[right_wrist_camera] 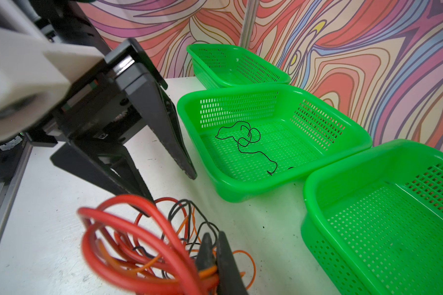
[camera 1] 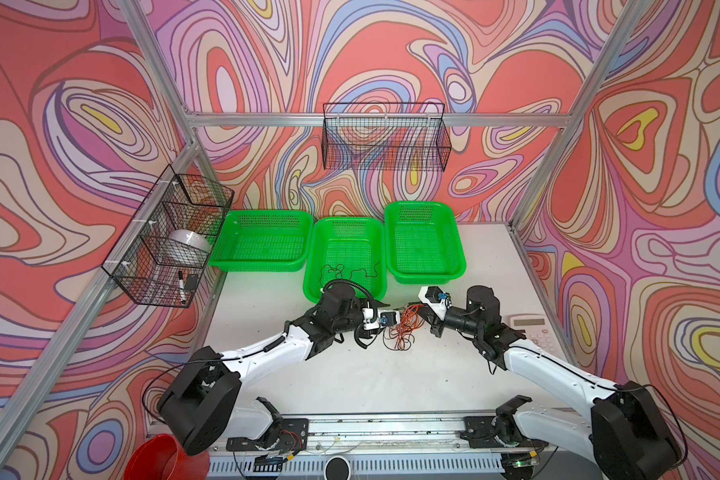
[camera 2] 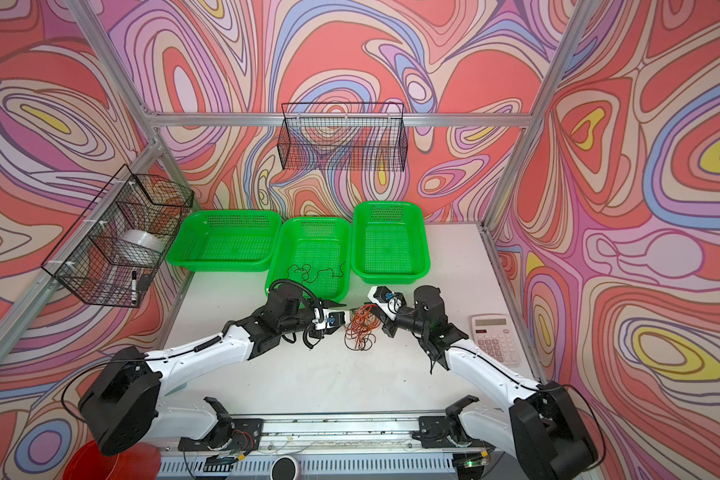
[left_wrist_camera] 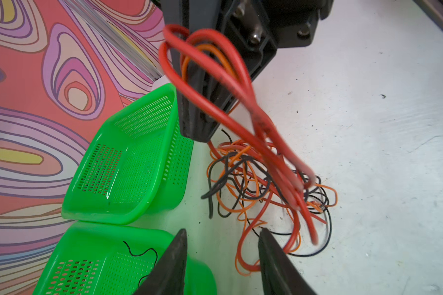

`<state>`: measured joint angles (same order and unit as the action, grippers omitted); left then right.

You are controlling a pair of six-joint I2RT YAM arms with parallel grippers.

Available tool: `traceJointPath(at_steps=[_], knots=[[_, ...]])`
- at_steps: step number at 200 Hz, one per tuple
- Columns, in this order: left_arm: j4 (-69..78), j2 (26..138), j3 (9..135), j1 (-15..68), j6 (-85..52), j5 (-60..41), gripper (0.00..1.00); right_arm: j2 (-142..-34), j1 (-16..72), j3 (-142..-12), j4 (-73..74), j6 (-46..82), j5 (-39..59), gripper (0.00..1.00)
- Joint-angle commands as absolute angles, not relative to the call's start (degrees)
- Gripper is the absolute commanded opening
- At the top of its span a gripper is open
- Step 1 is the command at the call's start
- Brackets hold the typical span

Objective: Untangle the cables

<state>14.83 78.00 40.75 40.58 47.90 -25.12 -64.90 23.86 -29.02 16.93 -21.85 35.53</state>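
Cables: one black cable [right_wrist_camera: 251, 143] lies loose inside the middle basket [camera 1: 313, 249], apparently sorted; the remaining red, orange and black strands form one tangle [camera 1: 404, 328] on the counter [camera 1: 350, 374] just in front of that basket, strand count not tellable. Baskets: three; left basket [camera 1: 258, 266] and right basket [camera 1: 427, 277], flanking it, hold no cable. End effectors: two; right end effector [right_wrist_camera: 214, 245] clenched on red and orange loops above the tangle; left end effector [left_wrist_camera: 223, 237] released, jaws apart, near the tangle. Progress, judged: early, most separating left

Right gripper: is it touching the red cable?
Touching. Right wrist view: the right gripper is shut on the red cable, strands pinched in its jaws.
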Motion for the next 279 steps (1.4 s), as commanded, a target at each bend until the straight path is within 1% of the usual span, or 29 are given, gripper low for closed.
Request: traceJointPath(at_steps=[1,19,51,73,91,114,125,150,159,186,199,211,244,279], knots=[[14.7,78.7,41.6,41.3,46.8,-26.3,0.51,-64.2,23.8,-30.3,16.8,-22.3,35.4,0.00],[16.9,80.7,42.4,42.0,47.0,-25.4,0.53,-64.5,23.9,-30.4,16.9,-22.3,35.9,0.00],[20.2,83.4,43.7,43.1,47.4,-23.3,0.52,-64.6,23.8,-30.3,17.0,-22.2,36.2,0.00],[21.6,84.1,43.8,43.1,47.2,-22.6,0.45,-64.4,23.9,-30.2,16.9,-22.2,35.9,0.00],[22.5,83.8,43.4,43.1,47.0,-22.1,0.41,-64.4,23.9,-30.0,16.8,-22.3,35.6,0.00],[23.4,82.6,42.5,43.1,47.0,-20.7,0.32,-64.5,23.9,-29.7,17.1,-22.2,35.6,0.00],[22.8,82.1,42.3,43.1,47.2,-20.5,0.29,-64.7,23.9,-29.6,17.5,-22.1,35.7,0.00],[21.9,81.6,41.9,43.1,47.7,-19.9,0.28,-65.0,23.8,-29.6,17.6,-22.1,35.9,0.00],[21.8,81.4,41.8,43.1,47.9,-19.8,0.23,-65.0,23.8,-29.6,17.6,-22.1,35.9,0.00],[20.7,82.2,43.0,43.1,48.0,-20.8,0.12,-65.1,23.8,-29.6,17.6,-22.1,36.2,0.00],[20.0,82.4,43.6,43.1,48.1,-21.4,0.04,-65.2,23.8,-29.7,17.5,-22.0,36.1,0.00],[19.9,82.2,43.7,43.1,48.2,-21.2,0.00,-65.1,23.9,-29.6,17.7,-21.6,35.9,0.00],[21.0,80.8,43.0,43.1,46.9,-18.9,0.00,-64.8,23.8,-28.7,19.3,-19.8,34.5,0.00],[22.5,78.2,42.0,41.7,41.8,-12.6,0.00,-63.1,23.0,-27.4,18.4,-19.4,30.4,0.00]])
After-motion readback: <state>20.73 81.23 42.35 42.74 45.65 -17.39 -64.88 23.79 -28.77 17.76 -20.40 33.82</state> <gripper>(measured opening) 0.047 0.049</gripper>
